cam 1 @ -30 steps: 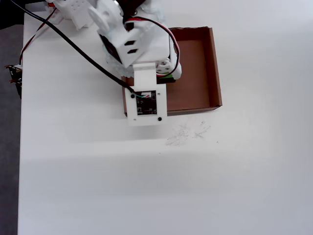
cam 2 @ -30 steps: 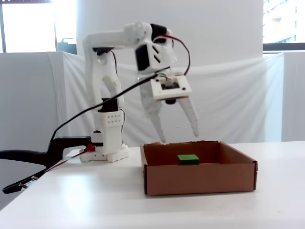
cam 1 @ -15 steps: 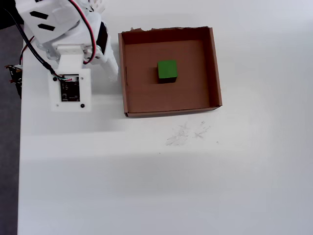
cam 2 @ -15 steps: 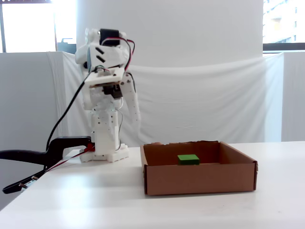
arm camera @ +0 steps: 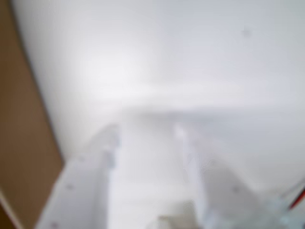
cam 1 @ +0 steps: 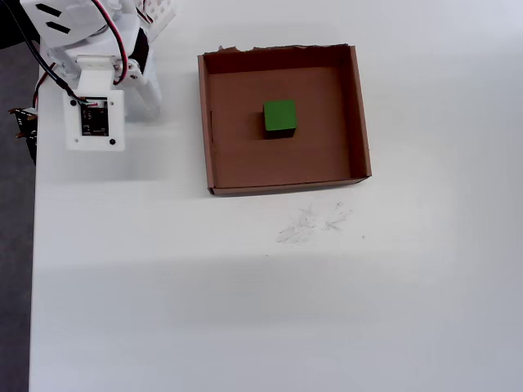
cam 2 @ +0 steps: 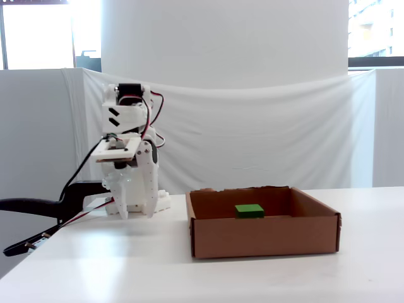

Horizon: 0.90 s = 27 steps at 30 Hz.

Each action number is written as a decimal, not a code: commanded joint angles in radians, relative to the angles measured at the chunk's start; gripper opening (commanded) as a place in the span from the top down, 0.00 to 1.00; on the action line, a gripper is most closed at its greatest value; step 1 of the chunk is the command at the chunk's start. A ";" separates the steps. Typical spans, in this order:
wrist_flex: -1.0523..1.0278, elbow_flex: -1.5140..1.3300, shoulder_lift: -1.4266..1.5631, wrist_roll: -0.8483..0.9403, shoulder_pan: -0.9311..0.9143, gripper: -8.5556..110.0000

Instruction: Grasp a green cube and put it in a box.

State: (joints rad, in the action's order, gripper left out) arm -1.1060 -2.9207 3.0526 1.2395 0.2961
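The green cube point(cam 1: 279, 117) lies inside the box point(cam 1: 359, 114), a little above its middle in the overhead view. In the fixed view the cube point(cam 2: 249, 211) shows just over the front wall of the box point(cam 2: 265, 237). The white arm point(cam 1: 96, 114) is folded at the table's top left corner, well left of the box and apart from it. In the fixed view the arm point(cam 2: 129, 177) stands left of the box. The wrist view is heavily blurred. My gripper point(arm camera: 145, 131) points at bare white table, its two white fingers point(arm camera: 107, 143) apart with nothing between them.
Faint pencil scribbles point(cam 1: 315, 222) mark the table below the box. The table's left edge point(cam 1: 33, 245) runs close beside the arm. A black clamp point(cam 2: 38, 206) grips that edge. The brown strip point(arm camera: 19, 143) in the wrist view is the side of the box. White cloth point(cam 2: 265, 126) hangs behind.
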 commanded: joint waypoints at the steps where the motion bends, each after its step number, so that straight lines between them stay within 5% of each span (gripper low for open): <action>1: -0.025 -0.012 0.061 0.025 -0.012 0.80; 27: -0.147 -0.051 0.129 -0.038 -0.018 0.77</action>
State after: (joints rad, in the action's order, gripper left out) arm -1.2395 -2.9775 3.1738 1.2471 0.2638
